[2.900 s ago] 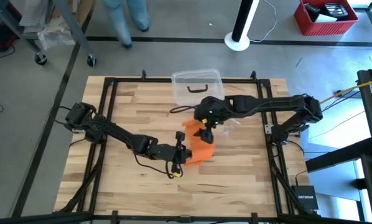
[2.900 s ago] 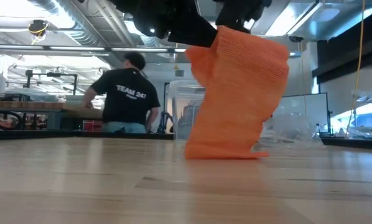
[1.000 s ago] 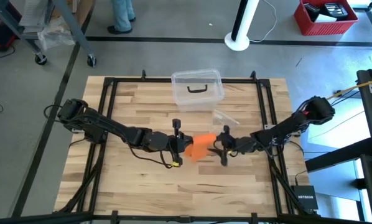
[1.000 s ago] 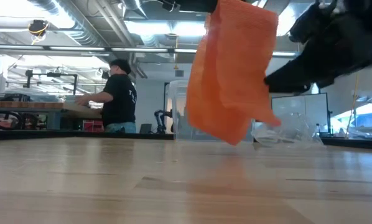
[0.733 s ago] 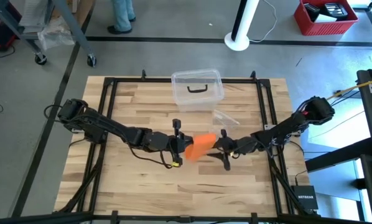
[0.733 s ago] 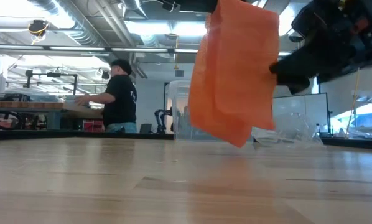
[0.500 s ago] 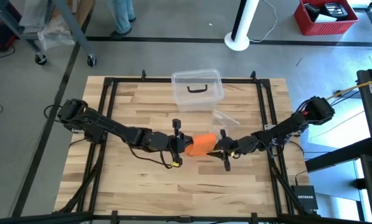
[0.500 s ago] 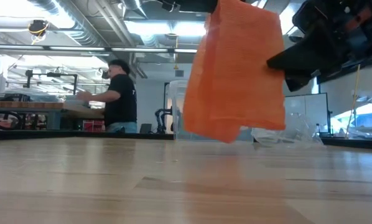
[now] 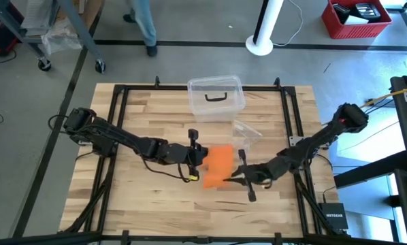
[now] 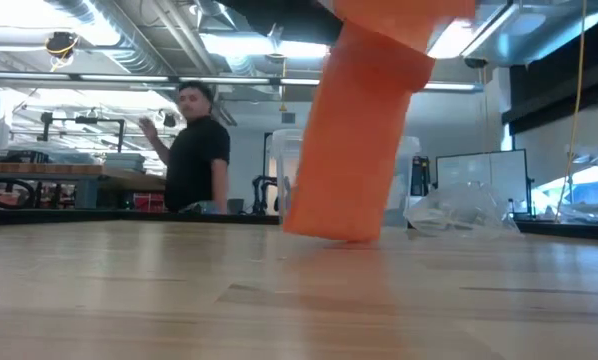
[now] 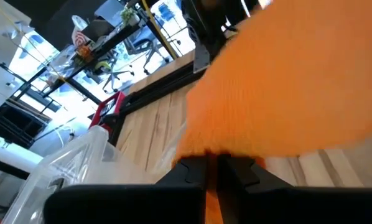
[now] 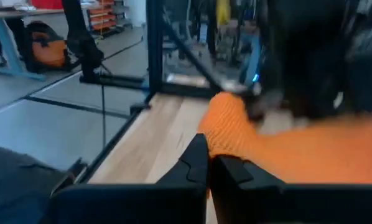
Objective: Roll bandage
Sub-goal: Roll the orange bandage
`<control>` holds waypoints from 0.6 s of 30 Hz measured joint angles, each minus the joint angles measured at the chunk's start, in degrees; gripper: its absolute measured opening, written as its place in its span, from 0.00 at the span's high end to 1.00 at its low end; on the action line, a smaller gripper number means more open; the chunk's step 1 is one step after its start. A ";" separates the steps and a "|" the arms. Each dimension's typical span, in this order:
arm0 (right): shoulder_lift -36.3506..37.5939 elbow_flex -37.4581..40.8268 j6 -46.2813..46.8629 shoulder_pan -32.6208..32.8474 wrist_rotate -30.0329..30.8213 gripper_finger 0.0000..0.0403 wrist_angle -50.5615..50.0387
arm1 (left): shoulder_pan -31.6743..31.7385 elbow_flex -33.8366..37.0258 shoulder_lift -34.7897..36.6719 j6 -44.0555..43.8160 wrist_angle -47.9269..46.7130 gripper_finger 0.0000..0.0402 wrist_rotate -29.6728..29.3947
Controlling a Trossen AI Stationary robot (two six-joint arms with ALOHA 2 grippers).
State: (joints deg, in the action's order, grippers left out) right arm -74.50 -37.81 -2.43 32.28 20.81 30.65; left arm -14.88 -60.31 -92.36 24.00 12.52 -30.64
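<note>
The orange bandage [image 9: 219, 165] is held up between my two grippers over the table's middle. In the low view the bandage [image 10: 359, 140] hangs as a broad band, and its lower end [image 10: 329, 232] reaches down to about the table top. Whether it touches I cannot tell. My left gripper [image 9: 198, 155] is shut on the bandage's left side. My right gripper [image 9: 232, 179] is shut on its near right part. Both wrist views show the fingers closed with orange fabric between them. My left gripper pinches the bandage's edge [image 11: 204, 149] between its two fingers, coming level from the table's left. The fabric spreads away beyond the fingertips, held above the table. My right gripper pinches a bunched fold of the bandage [image 12: 218, 134] between its two fingers, coming from the table's right and pointing left. The fabric runs off from the fingers toward the other arm.
A clear plastic box with a black handle [image 9: 216, 97] stands at the table's far middle. A small clear wrapper [image 9: 248, 131] lies just right of centre, behind the right arm. A person [image 10: 199, 150] stands beyond the table.
My right gripper has gone toward the table's near edge and a little right, taking its part of the bandage along. The bandage has been drawn out longer toward the near edge and now hangs lower. My left gripper has kept its hold in place.
</note>
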 joint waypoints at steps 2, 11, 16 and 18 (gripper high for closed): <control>2.04 -4.52 -5.45 0.51 3.52 0.97 -4.72 | -0.22 0.00 0.00 -0.06 -0.50 0.99 0.39; 9.16 -18.50 -25.16 -6.65 18.79 0.98 -19.31 | -2.69 0.00 -1.37 -5.32 -0.16 0.98 9.97; 9.86 -19.03 -21.93 -15.01 18.74 0.99 -26.00 | -6.22 0.00 -1.44 -6.04 0.28 0.98 12.15; 9.66 -18.99 -18.55 -18.07 18.66 0.99 -30.82 | -7.72 0.00 -1.44 -6.04 1.35 0.98 12.37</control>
State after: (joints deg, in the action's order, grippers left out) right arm -64.84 -56.80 -20.98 14.22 39.46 -0.17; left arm -22.60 -60.31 -93.80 17.96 13.87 -18.27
